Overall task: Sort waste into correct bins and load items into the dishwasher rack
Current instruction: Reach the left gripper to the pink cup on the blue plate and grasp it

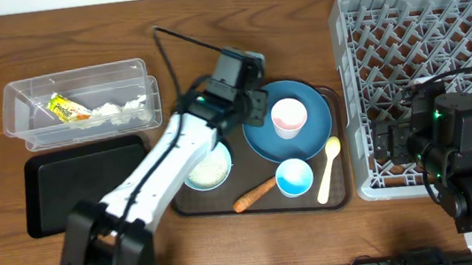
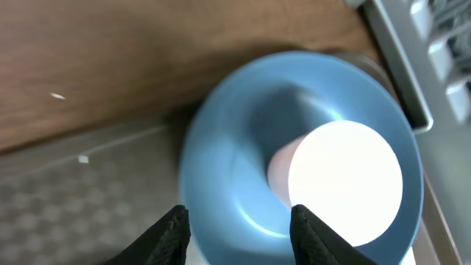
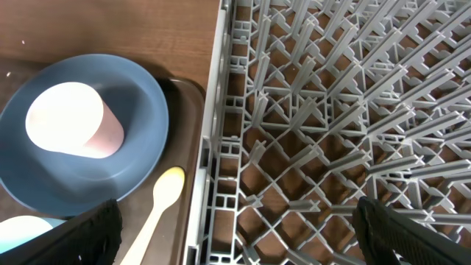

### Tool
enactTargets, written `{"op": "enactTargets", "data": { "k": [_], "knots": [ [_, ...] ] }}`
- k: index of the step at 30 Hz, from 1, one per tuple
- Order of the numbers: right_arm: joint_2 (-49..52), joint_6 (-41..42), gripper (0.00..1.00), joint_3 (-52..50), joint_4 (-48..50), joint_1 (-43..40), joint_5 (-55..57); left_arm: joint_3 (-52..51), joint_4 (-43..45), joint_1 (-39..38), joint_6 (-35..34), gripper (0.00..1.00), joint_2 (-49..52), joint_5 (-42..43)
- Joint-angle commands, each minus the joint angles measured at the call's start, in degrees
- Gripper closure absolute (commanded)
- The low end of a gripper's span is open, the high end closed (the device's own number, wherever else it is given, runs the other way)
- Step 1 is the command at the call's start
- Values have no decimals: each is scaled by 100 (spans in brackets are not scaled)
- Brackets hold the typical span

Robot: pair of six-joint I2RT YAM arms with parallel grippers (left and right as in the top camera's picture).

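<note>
Hovering over the plate (image 2: 228, 169), the left gripper (image 2: 237, 218) gapes empty (overhead hides this); right gripper (image 3: 235, 213) likewise spread wide.

2 arms in view: left arm (image 1: 176, 153) stretched diagonally forward-right, left gripper (image 2: 237, 228) fingers parted; right arm (image 1: 461, 151) folded close in, right gripper (image 3: 235, 235) fingers spread wide.

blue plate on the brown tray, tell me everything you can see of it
The plate is round and dark blue, smooth like plastic or glazed ceramic, with a shallow well and a raised rim. It lies flat in the upper right part of the brown tray. A white cup with a pink inside stands upright near its middle. The left hand hovers open over the plate's left edge, and no contact shows.
</note>
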Motion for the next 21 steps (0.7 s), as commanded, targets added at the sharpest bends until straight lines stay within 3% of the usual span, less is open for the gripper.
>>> {"op": "enactTargets", "data": {
  "k": [1,13,17,21],
  "knots": [
    [-9,81,1,107,-20,-85,59,118,96,-162,28,54,205,-9],
    [-9,81,1,107,-22,-85,59,116,219,-365,-299,55,811,-9],
    [-7,81,1,107,-20,-85,59,109,223,-376,-321,72,879,-9],
    [-7,81,1,107,-22,-85,59,94,249,-376,-461,81,879,-9]
  ]
}}
